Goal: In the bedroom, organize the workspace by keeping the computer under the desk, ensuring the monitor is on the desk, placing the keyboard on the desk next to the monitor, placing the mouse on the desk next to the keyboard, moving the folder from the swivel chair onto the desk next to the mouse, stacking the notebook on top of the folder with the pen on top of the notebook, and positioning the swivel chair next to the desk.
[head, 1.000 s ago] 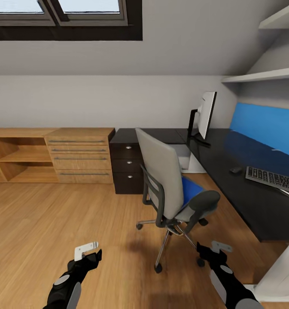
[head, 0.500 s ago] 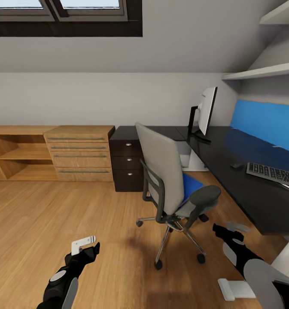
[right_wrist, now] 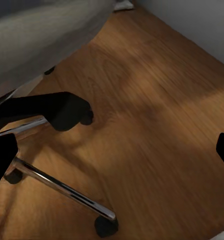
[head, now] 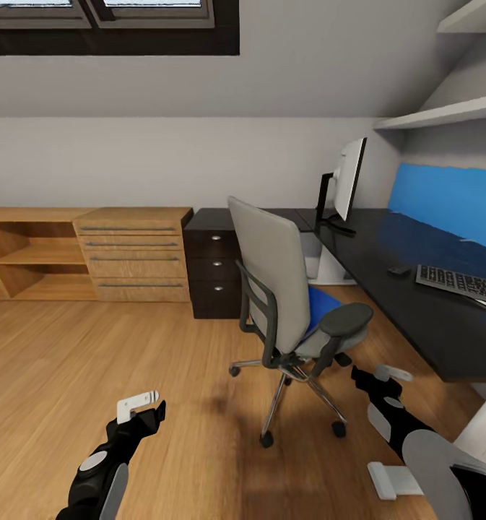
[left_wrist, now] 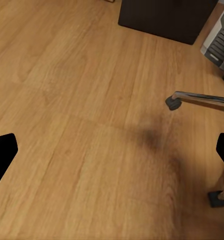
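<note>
The swivel chair (head: 282, 303), with a grey back, stands on the wood floor left of the black desk (head: 409, 303). A blue folder (head: 320, 306) lies on its seat. On the desk are the monitor (head: 349, 185) at the far end, the dark mouse (head: 398, 270) and the keyboard (head: 459, 283). The pale computer tower (head: 316, 258) sits under the desk and also appears as the tower (left_wrist: 220, 37). My left gripper (head: 139, 410) hangs open over bare floor, left of the chair. My right gripper (head: 382, 378) is open, low beside the chair's base (right_wrist: 57, 182).
A black drawer unit (head: 215, 269) and a wooden dresser (head: 134, 254) with open shelves stand along the back wall. Wall shelves (head: 445, 112) hang above the desk. The chair's chrome legs and castors (left_wrist: 173, 103) spread over the floor. A white part (head: 394, 478) lies low at the right.
The right arm has swung out to the right and its gripper has moved forward toward the chair's base. The camera has shifted a little. The left gripper barely moved.
</note>
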`<state>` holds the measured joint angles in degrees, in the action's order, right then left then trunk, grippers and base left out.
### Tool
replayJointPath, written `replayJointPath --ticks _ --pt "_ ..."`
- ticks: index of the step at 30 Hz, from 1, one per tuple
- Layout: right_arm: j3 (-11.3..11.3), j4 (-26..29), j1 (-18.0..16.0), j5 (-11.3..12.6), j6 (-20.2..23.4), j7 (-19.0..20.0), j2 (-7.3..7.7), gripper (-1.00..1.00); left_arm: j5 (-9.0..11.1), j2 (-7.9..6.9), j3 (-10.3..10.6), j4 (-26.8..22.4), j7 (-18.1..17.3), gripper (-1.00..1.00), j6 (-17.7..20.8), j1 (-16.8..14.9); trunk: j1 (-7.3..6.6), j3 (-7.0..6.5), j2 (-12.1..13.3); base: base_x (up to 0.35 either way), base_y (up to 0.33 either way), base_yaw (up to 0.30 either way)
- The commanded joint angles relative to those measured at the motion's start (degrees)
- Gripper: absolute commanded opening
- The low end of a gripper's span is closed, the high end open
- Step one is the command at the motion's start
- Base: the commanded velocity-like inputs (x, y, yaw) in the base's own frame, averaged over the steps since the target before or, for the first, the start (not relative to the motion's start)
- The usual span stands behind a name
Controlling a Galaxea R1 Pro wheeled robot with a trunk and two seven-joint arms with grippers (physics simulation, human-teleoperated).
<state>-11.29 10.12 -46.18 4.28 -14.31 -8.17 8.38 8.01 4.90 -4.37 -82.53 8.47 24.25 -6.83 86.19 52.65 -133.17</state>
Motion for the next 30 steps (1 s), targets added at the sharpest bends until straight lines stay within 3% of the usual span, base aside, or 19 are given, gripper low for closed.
replayJointPath --ticks 1,12,16,23,30 --pt "0.11 -0.08 -0.03 0.44 -1.26 0.05 -0.27 1.00 0.61 0.02 -0.02 -0.08 0.32 1.00 0.26 -0.03 0.21 0.24 -0.44 0.000 0.000 0.000" --pt "-0.02 -0.11 0.09 0.39 -8.62 0.04 -1.01 1.00 0.55 0.04 -0.02 -0.09 0.33 1.00 0.27 -0.03 2.63 2.21 -4.85 0.000 0.000 0.000" --pt "-0.05 -0.28 0.12 0.52 -12.27 -0.07 -1.23 1.00 0.48 0.02 -0.02 -0.07 0.33 1.00 0.27 -0.03 2.63 2.21 -4.85 0.000 0.000 0.000" --pt "-0.05 -0.28 0.12 0.59 -13.18 -0.15 -1.38 1.00 0.36 -0.66 0.09 1.66 0.14 1.00 0.20 -0.03 2.63 2.21 -4.85 0.010 -0.008 0.000" --pt "0.02 -0.33 0.12 0.71 -13.44 -0.17 -1.50 1.00 0.07 -1.36 1.06 2.22 0.07 1.00 0.20 -0.03 2.63 2.21 -4.85 0.188 -0.124 0.000"
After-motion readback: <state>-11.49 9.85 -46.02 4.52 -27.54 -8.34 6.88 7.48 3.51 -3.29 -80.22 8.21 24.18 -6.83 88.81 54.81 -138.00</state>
